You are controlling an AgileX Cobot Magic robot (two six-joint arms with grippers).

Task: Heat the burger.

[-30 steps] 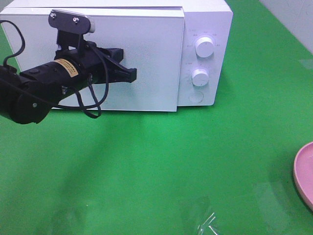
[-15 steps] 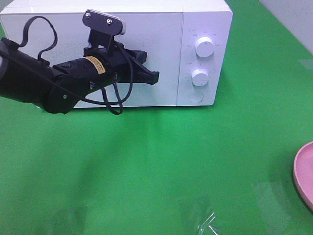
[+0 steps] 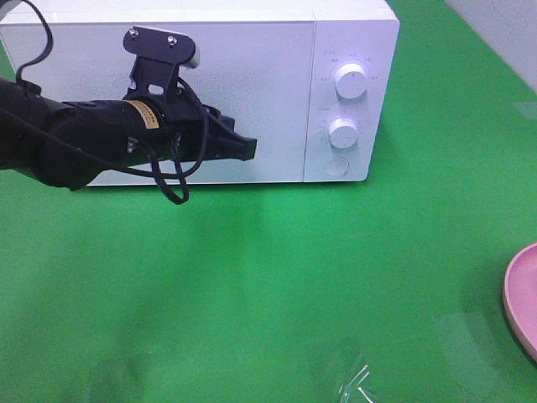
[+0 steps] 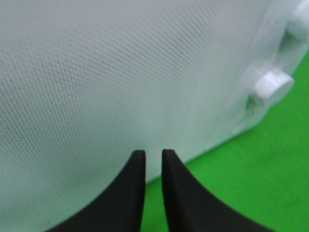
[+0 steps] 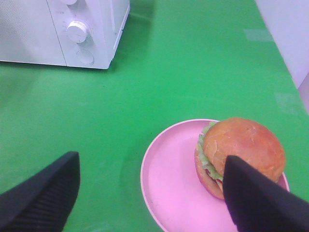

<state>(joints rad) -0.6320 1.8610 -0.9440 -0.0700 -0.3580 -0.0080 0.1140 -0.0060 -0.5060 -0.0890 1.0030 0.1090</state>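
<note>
The burger, with a golden-brown bun and a green lettuce frill, lies on a pink plate; only the plate's rim shows at the right edge of the exterior high view. My right gripper hovers open above the plate with nothing between its fingers, and one finger overlaps the burger's edge in that view. My left gripper points at the closed door of the white microwave. A narrow gap shows between its fingertips, which hold nothing.
The microwave stands at the back of the green table. Its panel on the right carries two round knobs and a round button. The left arm's cable loops hang in front of the door.
The microwave door, ajar a second ago, now sits flush. My left gripper swung right along the door, then drew back left and lower, and its fingertips parted a little.
</note>
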